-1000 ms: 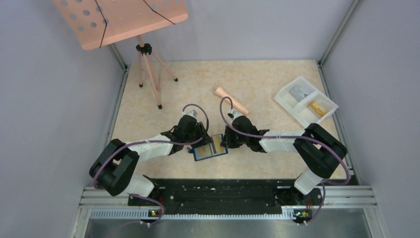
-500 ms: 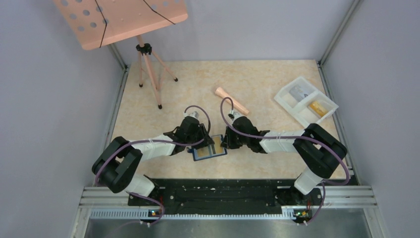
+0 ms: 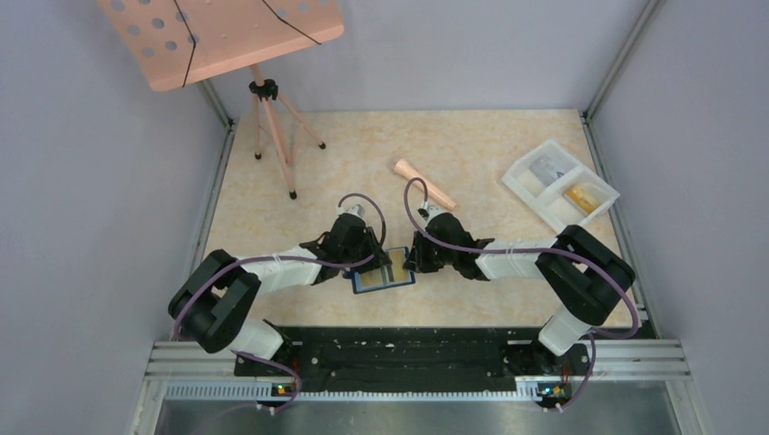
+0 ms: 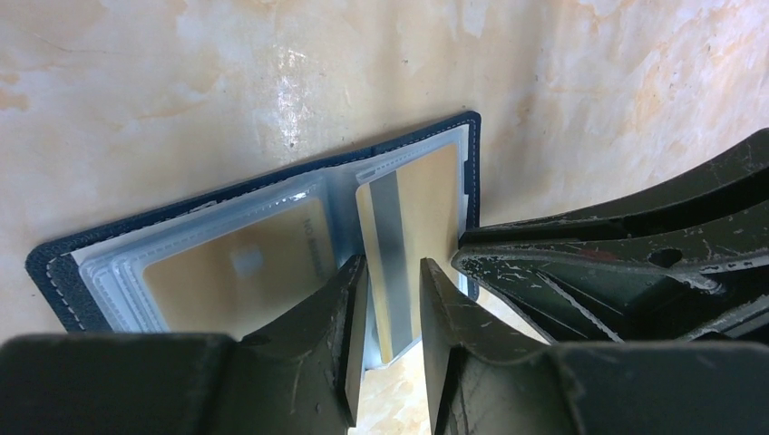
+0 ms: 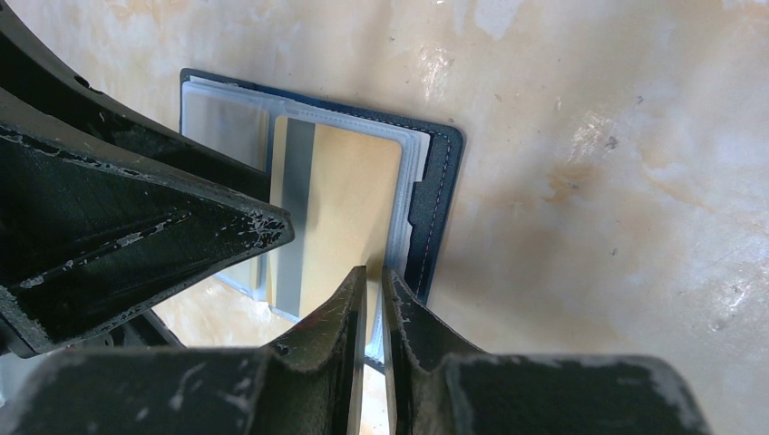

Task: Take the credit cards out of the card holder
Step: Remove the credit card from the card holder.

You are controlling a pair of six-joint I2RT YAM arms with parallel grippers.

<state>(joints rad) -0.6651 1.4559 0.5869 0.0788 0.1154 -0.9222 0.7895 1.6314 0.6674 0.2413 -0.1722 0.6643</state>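
The surface [image 3: 472, 145] is bare over most of its far half. A pink stand [image 3: 222, 36] rises far beyond the left hand [image 4: 392, 272], and a white tray [image 3: 513, 181] sits well away to the right of the right hand [image 5: 374, 276]. The tray holds a grey card [image 3: 547, 169] and a yellow card [image 3: 585, 197], so I judge the job partly done.

The card holder [image 3: 384, 270] lies open between the two hands, close to the near edge. The right hand's fingers are nearly together and look clamped on the holder's outer edge, pinning it. The left hand's fingers stand apart, straddling a striped gold card [image 4: 408, 217] that pokes partway out of its pocket toward that hand; they are not closed on it. A second gold card [image 4: 263, 263] sits fully in the pocket to the left hand's left. Both remain to be pulled.

The hands crowd each other over the holder, leaving little room. A tan tube [image 3: 424, 184] lies just beyond the right hand; otherwise the way to the tray looks open.
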